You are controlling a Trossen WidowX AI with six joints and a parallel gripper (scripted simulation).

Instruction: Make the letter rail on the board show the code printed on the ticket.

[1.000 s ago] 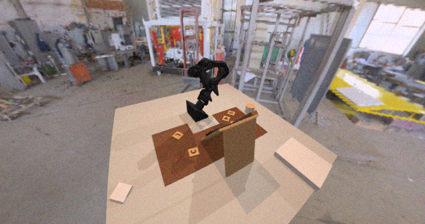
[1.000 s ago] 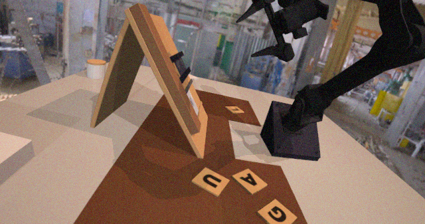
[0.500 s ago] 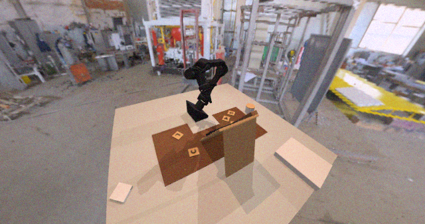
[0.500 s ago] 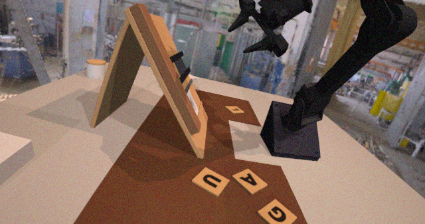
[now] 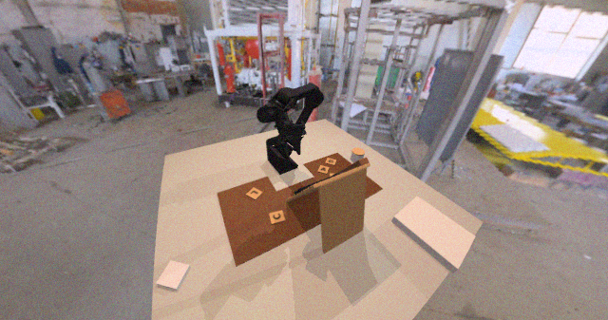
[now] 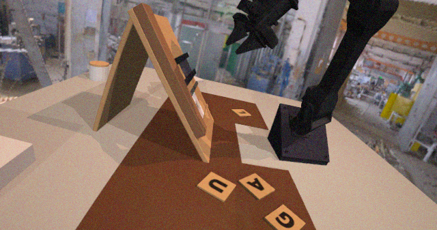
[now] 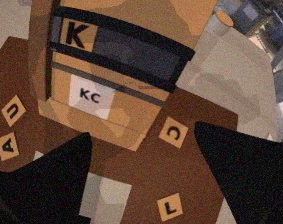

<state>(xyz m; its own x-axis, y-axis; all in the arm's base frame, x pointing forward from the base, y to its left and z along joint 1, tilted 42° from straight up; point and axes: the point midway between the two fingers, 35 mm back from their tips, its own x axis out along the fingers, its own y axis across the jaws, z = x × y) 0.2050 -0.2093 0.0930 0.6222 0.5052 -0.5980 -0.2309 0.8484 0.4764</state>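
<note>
The sloped board carries a dark rail. The K tile sits upright at the rail's left end in the wrist view; the rail right of it is empty. The ticket below reads KC. The C tile lies flat on the mat, turned round in the wrist view. The L tile lies near it. The U tile, A tile and G tile lie on the other side. My gripper is open and empty, high before the board.
A brown mat lies under the tiles and board. A white canister with an orange lid stands beyond the board. A large pale slab lies near one counter edge, a small pale block near another.
</note>
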